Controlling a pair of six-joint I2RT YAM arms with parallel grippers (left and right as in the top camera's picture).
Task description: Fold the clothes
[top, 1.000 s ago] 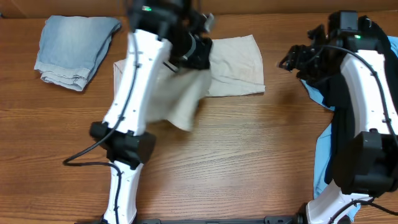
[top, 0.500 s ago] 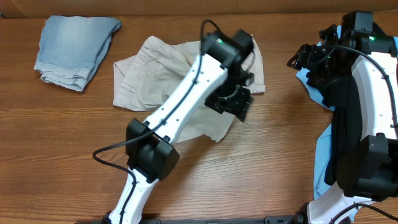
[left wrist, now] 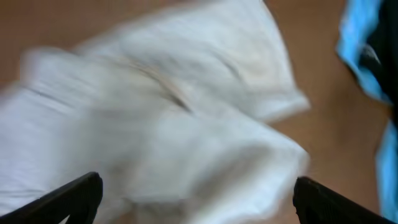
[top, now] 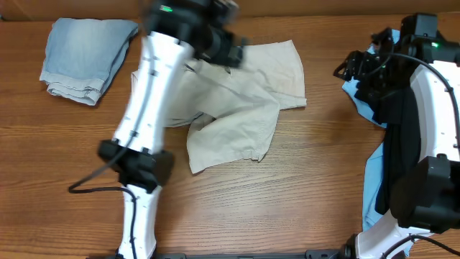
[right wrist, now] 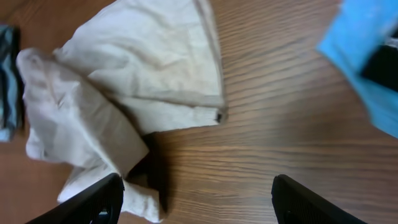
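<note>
The clothes, a beige garment (top: 244, 108), lie crumpled on the table's middle, one flap folded down toward the front (top: 230, 147). My left gripper (top: 231, 53) hovers, blurred by motion, over the garment's far edge. In the left wrist view its fingers (left wrist: 71, 198) stand wide apart above the blurred beige cloth (left wrist: 174, 118), so the left gripper (left wrist: 198, 205) is open and holds nothing. My right gripper (top: 345, 70) hangs at the right, apart from the garment. The right gripper (right wrist: 196, 205) is open over bare wood, with the garment (right wrist: 143, 68) lying ahead and to its left.
A folded faded denim piece (top: 86, 56) lies at the far left. A sky-blue top (top: 368, 108) and a black top (top: 397, 122) lie at the right, under my right arm. The sky-blue top (right wrist: 367, 56) also shows beside the right gripper.
My left gripper has opened and let go of the garment, then swung back to the far side. The released flap now lies flat toward the front. My right gripper barely moved.
</note>
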